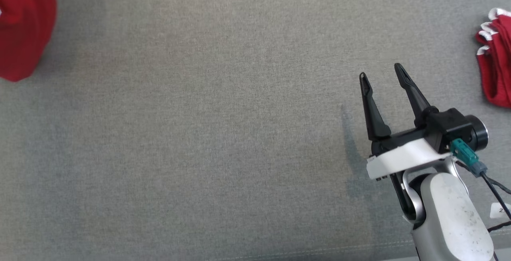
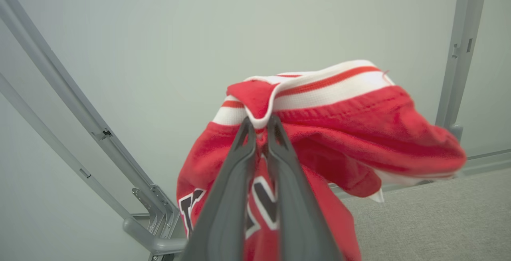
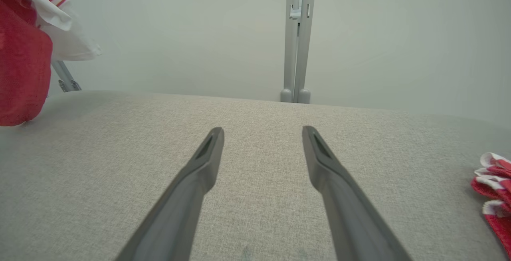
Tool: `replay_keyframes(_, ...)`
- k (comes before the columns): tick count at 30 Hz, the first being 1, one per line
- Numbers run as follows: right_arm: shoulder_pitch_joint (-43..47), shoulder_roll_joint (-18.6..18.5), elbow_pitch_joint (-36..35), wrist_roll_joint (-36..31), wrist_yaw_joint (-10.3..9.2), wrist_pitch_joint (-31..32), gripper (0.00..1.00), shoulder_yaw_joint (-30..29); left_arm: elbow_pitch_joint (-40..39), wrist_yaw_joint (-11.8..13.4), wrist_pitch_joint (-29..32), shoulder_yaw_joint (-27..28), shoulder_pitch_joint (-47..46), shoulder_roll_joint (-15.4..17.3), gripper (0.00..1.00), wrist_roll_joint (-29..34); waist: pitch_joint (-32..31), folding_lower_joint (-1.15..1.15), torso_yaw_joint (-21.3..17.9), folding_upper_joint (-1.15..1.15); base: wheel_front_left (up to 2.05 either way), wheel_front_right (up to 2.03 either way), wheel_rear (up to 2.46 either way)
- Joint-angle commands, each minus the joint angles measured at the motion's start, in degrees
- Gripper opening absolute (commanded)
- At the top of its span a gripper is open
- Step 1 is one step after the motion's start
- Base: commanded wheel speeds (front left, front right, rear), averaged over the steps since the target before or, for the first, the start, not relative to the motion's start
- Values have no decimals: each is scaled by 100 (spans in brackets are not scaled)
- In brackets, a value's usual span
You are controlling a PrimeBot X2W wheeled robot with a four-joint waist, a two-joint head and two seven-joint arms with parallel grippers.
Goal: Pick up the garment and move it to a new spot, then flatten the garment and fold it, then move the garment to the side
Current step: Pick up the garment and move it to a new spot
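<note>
Left gripper (image 2: 261, 127) has its two dark fingers pressed together on the garment (image 2: 359, 129), pinching a fold of the white-and-red striped trim at the centre of the left wrist view. Right gripper (image 1: 381, 72) stands at the lower right of the head view, fingers spread wide with nothing between them, above bare cloth.

Largest of all is the grey fabric surface (image 1: 199, 133), which runs across the whole head view and the lower half of the right wrist view. Next comes the garment, red knit with dark, white-edged lettering low in the left wrist view. It hangs bunched from the fingertips. In the head view it is a red mass in the upper left corner (image 1: 20, 25). In the right wrist view it hangs at the upper left (image 3: 20, 61), its lower edge close to the surface; whether it touches cannot be told.

A smaller red cloth pile (image 1: 497, 61) with white edging lies at the right edge, well apart from both grippers.

A grey frame post (image 3: 297, 33) rises behind the surface, top centre of the right wrist view.
</note>
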Motion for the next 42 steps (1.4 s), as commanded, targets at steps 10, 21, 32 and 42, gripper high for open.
replay_keyframes(10, 680, -13, 0, 116, -7, 47, 100, -140, -1979, -18, 141, -1004, 984, 265, 0, -881, -1403, 0, -557, 1, 0, 0, 0)
replay_keyframes(21, 931, -14, -148, 175, -6, 143, 100, -212, -4123, -18, 577, -1660, 2015, 310, 0, -1378, -1583, 0, -884, 1, 0, 0, 0)
replay_keyframes(32, 679, -15, -47, 335, -7, 31, 100, 10, -3915, 90, 574, -2314, 2274, -713, 0, -1536, -1216, 0, -1155, 1, 0, 0, 0)
replay_keyframes(42, 443, -13, 174, 442, -6, -110, 100, 194, -2347, 552, -191, -2489, 2069, -1977, 0, -1383, -913, 0, -1406, 1, 0, 0, 0)
